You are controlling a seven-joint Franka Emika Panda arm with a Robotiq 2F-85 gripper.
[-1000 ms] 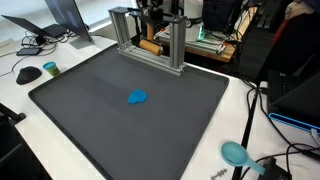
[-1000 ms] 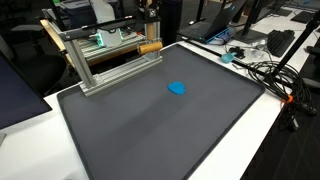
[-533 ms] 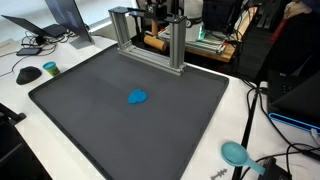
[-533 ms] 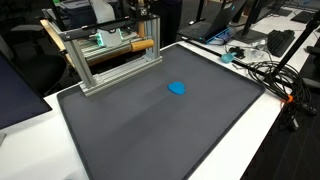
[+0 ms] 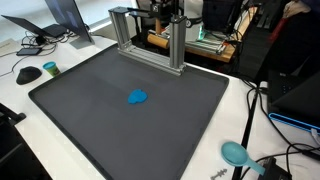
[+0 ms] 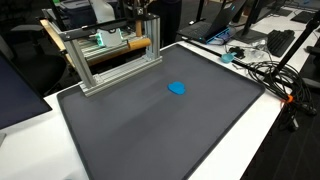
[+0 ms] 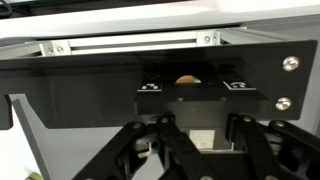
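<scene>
A: What did the tool have hold of?

B: The black two-fingered tool [image 6: 141,35] was clamped about half open on the black block atop a light-brown wooden roller's handle. The roller lay roughly level at the far side of the scene. It sat just behind the bars of a silver aluminium frame [image 6: 108,64], which stood upright at the back edge of a dark grey mat [image 6: 160,135].

A: Had anything changed from a second before?

B: Yes. The tool and roller had drawn back together, away from the mat. A second earlier the roller reached out beside the frame's end post, close to the mat's corner. Now most of it sat behind the frame. The grip looked the same throughout.

A: What did the wrist view show?

B: A black panel [image 7: 80,95] filled the middle, with a pale metal bar of the frame above it. At the centre was what looked like the roller's tan end [image 7: 186,79], though it was too small to be sure.

A: And elsewhere?

B: A small crumpled blue object [image 6: 178,88] lay near the middle of the mat, well apart from the roller, exactly where it had been. The mat covered most of a white table [image 6: 272,135]. Dark cables [image 6: 262,72] trailed along one edge of the table.
</scene>
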